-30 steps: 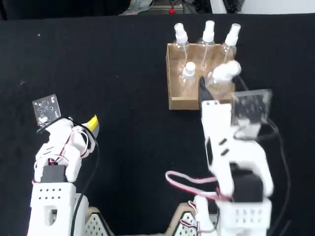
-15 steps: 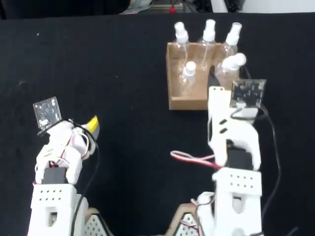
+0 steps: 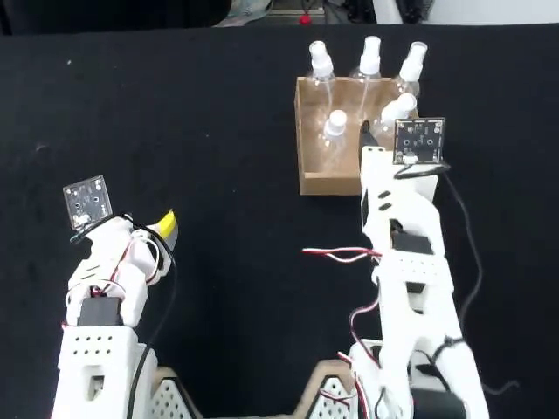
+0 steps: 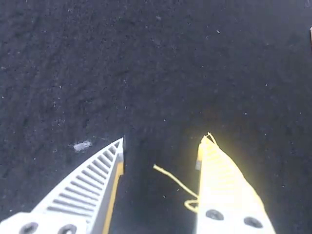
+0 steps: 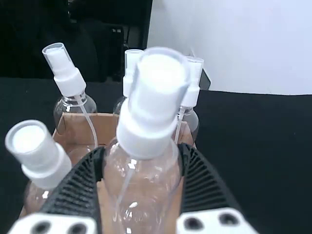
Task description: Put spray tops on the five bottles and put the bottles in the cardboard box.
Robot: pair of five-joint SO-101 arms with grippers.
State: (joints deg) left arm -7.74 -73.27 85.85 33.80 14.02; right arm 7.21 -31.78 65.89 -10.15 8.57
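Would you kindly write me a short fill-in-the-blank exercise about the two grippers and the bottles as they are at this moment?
1. The right gripper is shut on a clear ____ that wears a white spray top.
2. Counting the held one, ____ bottles with spray tops show at the cardboard box.
3. The left gripper hangs ____ over the black table, holding nothing.
Missing words: bottle; five; open.
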